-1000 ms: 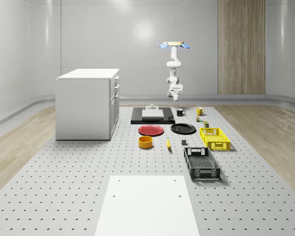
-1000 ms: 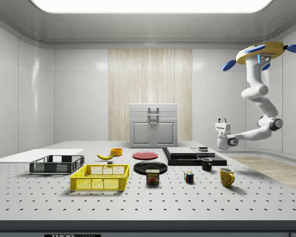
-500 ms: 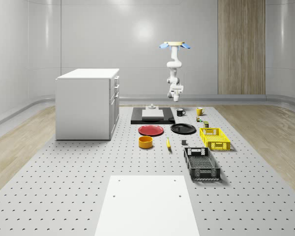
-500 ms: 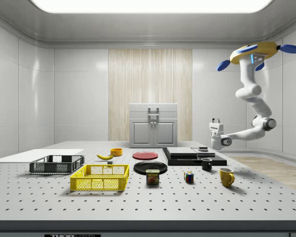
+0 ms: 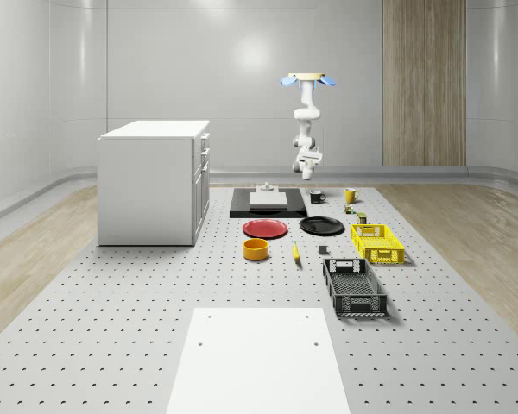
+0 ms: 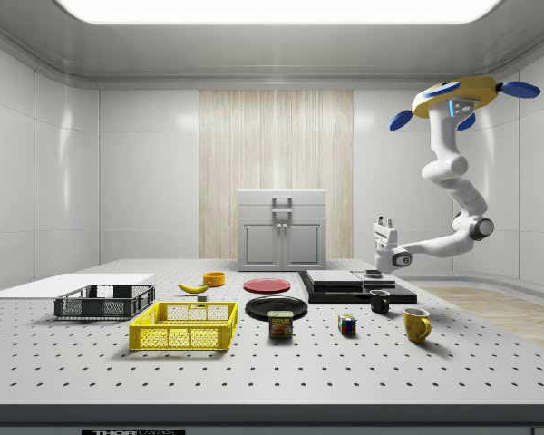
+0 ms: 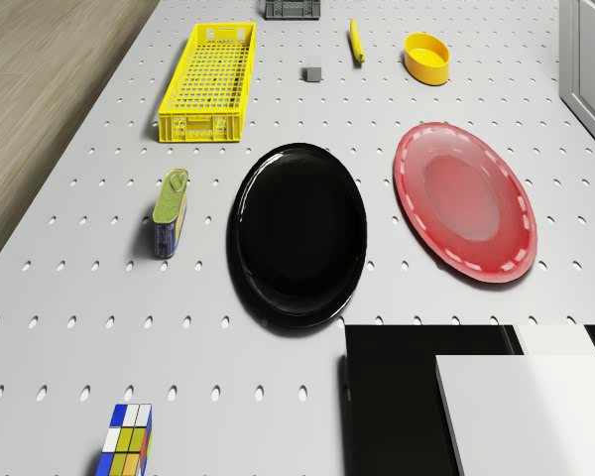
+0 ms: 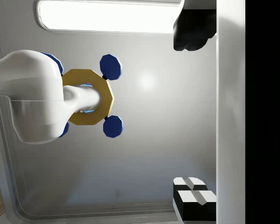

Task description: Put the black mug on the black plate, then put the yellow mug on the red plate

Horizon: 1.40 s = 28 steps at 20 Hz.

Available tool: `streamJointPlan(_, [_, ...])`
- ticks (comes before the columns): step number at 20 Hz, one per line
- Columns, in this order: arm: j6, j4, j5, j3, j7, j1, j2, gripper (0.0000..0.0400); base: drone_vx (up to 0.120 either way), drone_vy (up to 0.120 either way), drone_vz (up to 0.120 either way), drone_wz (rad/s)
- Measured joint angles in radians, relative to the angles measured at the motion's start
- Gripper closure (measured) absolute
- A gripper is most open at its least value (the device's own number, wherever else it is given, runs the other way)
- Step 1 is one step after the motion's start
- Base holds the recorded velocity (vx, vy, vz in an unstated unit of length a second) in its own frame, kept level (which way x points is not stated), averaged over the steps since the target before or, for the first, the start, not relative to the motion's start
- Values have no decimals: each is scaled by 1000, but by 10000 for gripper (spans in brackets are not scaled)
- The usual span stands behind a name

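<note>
Approaching the first pick is the step in hand: neither mug is on its plate yet. The quadrotor drone (image 6: 461, 91) is hovering high over the end of the grey perforated worktop (image 6: 254, 372) at the side view's right. Its white arm is hanging down and folding back toward the mugs.

The two-finger gripper (image 6: 382, 224) is hanging in the air roughly above the small black mug (image 6: 380, 302) and well apart from it. It is pointing upward (the wrist view is looking back at the drone's yellow body). The fingers (image 8: 192, 28) are standing spread apart and are gripping nothing.

The black mug is standing upright on the worktop, just beside the flat black slab (image 6: 344, 285). The yellow mug (image 6: 416, 324) is standing near it, toward the side view's right. The round black plate (image 7: 297, 233) and the round red plate (image 7: 466, 203) are lying bare, side by side.

By this reading, the next move is calling for the wrist to be turned so that the fingers are facing downward. The gripper then needs lowering over the black mug, with the fingers kept spread until they are straddling its wall or handle.
</note>
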Motion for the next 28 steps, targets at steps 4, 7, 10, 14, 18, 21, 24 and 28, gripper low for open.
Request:
streamJointPlan(4, [6, -19, -120, 85, 17, -27, -6, 0, 30, 0, -50, 0])
streamJointPlan(7, [13, -58, -275, 192, 40, -62, -16, 0, 0, 0, -80, 0])
streamJointPlan(10, [25, -145, -507, 347, 81, -116, -36, 0, 0, 0, -107, 0])
streamJointPlan(14, [37, -367, -930, 601, 188, -232, -85, 0, 50, 0, -120, 0])
streamJointPlan(18, [-4, -614, -1365, 824, 358, -414, -143, 0, 120, 0, -120, 0])
streamJointPlan(21, [-72, -730, -1597, 943, 486, -577, -183, 0, 120, 0, -120, 0])
streamJointPlan(24, [-139, -788, -1735, 1024, 585, -721, -220, 0, 67, -107, -80, 0])
streamJointPlan(28, [-197, -818, -1822, 1089, 671, -851, -262, 0, 0, -120, -30, 0])
